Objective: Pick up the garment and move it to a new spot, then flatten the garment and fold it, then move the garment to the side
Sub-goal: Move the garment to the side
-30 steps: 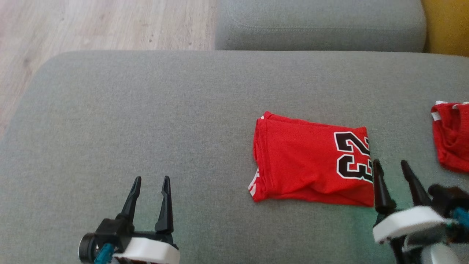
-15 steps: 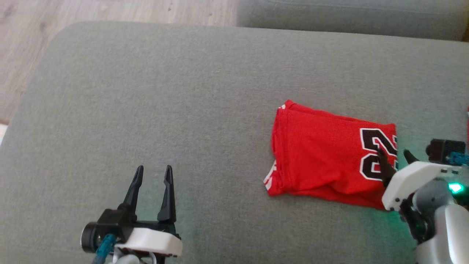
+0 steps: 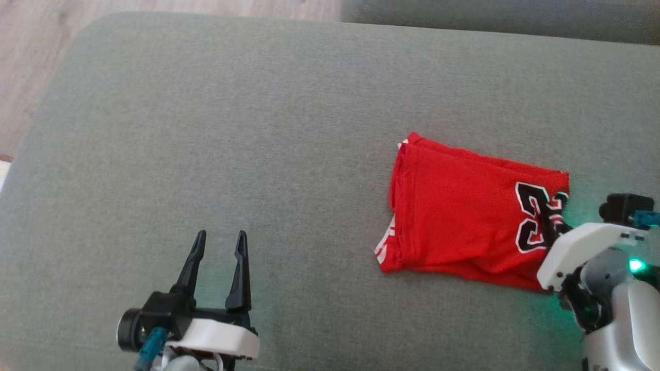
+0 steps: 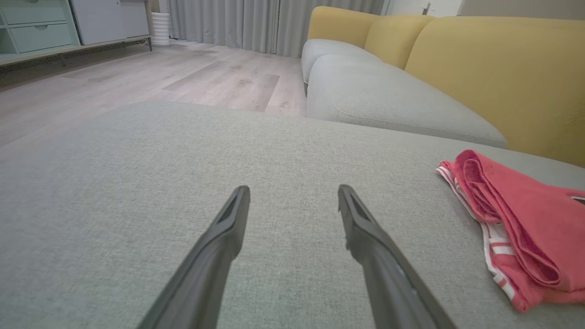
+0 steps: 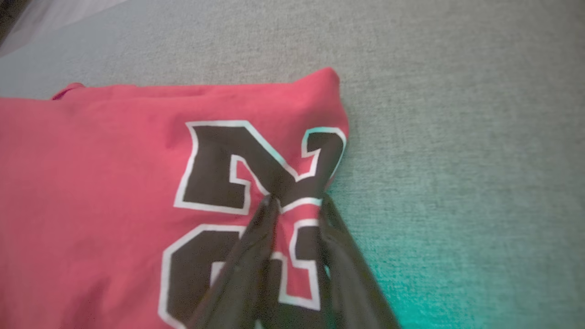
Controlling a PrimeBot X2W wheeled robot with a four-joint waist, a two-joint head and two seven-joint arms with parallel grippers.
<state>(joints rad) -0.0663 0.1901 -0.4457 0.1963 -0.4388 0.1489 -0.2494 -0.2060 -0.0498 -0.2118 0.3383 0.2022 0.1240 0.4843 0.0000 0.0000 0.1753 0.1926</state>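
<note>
jersey (image 3: 464,221) number (image 5: 219,155) half hidden, pinched in right pincer (image 5: 297,200)

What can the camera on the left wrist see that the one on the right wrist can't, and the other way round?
Left wrist view: the room beyond, with wooden floor, curtains and a yellow sofa back, plus the left gripper, open over the grey cushion. Right wrist view: the black number print close up, and the right gripper closed on a pinch of fabric at it. Both: the red jersey lying folded on that cushion.
</note>
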